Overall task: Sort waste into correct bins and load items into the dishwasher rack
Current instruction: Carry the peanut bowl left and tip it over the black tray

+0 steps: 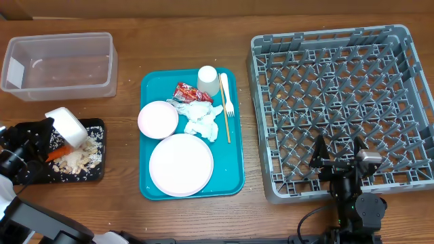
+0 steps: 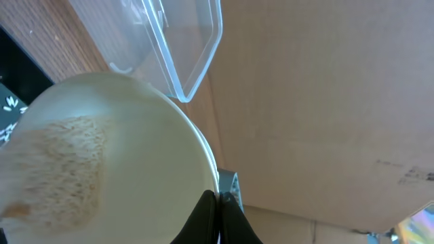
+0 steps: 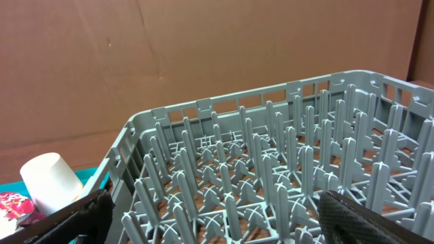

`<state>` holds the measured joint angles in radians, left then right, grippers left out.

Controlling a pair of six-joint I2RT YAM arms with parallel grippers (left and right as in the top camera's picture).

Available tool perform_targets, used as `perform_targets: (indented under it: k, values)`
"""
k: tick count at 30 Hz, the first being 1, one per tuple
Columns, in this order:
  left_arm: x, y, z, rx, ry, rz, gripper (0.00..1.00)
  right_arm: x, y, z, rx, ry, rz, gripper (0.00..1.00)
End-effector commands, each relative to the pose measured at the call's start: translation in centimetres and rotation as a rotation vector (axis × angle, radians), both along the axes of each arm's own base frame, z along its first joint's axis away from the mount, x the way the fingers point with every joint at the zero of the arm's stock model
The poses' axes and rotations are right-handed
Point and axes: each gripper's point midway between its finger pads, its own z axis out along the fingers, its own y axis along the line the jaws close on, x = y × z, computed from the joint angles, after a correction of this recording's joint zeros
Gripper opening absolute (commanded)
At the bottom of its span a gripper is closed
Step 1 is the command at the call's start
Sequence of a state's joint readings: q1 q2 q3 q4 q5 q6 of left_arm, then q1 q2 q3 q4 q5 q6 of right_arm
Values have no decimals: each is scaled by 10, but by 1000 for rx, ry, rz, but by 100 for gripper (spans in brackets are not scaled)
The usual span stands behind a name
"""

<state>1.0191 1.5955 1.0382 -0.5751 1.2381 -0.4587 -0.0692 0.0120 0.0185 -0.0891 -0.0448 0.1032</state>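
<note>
L tool (image 2: 218,203) clenched on rim of bowl (image 1: 70,127) — tipped over black tray (image 1: 47,175) near counter's left edge, carrot (image 1: 55,153) and nuts (image 1: 78,161) lying on it. Behind it the tub (image 1: 61,36), apart. R tool (image 1: 337,152) released, over near rim of rack (image 1: 259,115) — bare counter strip betw. rack and teal tray (image 1: 234,135).

Bowl tipped over the black tray, left of the teal tray

Left of the teal tray (image 1: 229,177), the left end effector (image 1: 46,130) pinches a tilted white bowl (image 1: 69,126) above the black tray (image 1: 95,173), where a carrot (image 1: 55,153) and pale nuts and grains (image 1: 78,161) lie. Farther back on that side a clear tub (image 1: 57,64) sits on the desk (image 1: 125,115). On the teal tray lie a plate (image 1: 181,165), small bowl (image 1: 158,119), cup (image 1: 208,80), red wrapper (image 1: 185,92), tissue (image 1: 201,119) and fork (image 1: 227,98). To its right stands the grey rack (image 1: 339,102), with the right end effector (image 1: 338,152) spread wide over its near edge.
</note>
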Motion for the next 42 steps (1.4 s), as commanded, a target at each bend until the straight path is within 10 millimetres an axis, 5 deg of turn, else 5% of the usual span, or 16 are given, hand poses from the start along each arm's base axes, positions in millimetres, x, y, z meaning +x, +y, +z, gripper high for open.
perform_targets:
  k: [1, 11, 42]
  values:
    - [-2, 3, 0, -92, 23, 31, 4, 0, 1, -1, -7, -5, 1, 100]
    - [-5, 12, -19, -240, 5, 29, 4, 0, 1, -1, -7, -5, 1, 100]
    - [-3, -3, 3, -351, -85, -41, 4, 0, 1, -1, -7, -5, 1, 100]
